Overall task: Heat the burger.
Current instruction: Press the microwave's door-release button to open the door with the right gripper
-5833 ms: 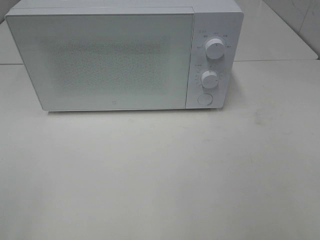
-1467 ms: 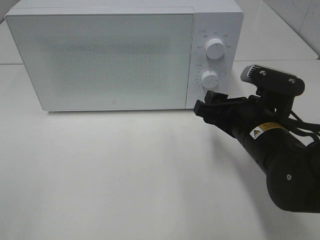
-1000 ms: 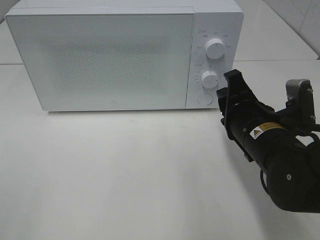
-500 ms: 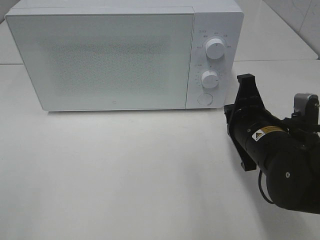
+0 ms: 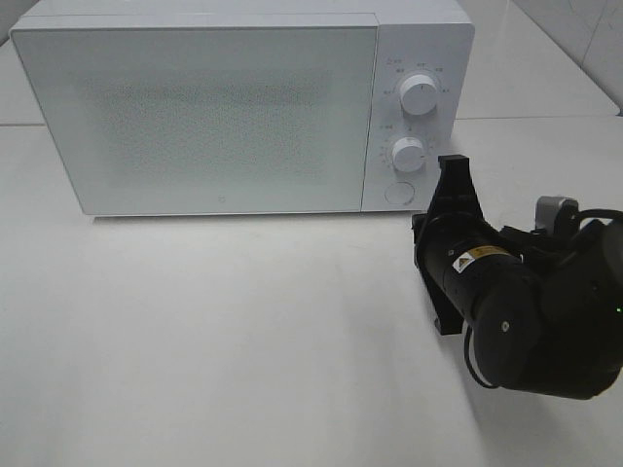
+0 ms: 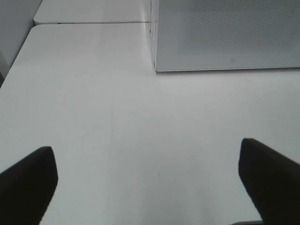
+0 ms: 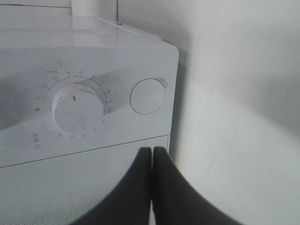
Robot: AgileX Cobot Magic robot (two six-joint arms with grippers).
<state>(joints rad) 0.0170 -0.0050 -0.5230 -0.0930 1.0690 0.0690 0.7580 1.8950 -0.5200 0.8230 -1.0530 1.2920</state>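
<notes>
Pointing at the microwave [image 5: 428, 34], the right gripper [image 7: 152, 153] is seen pinched fully together, nothing held, just beside the round button [image 5: 398, 193] under the lower dial [image 5: 408, 154]. The left gripper [image 6: 150, 187] is spread wide and empty over the white table [image 5: 243, 341]. The door [image 5: 195, 117] is closed across the front, so where the burger sits cannot be told.

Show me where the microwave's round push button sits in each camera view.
Exterior high: round button, bottom of the control panel, under the lower dial.
Left wrist: not in it.
Right wrist: round button beside that dial, beyond the shut right gripper.
Shared landmark: the microwave's speckled door.
</notes>
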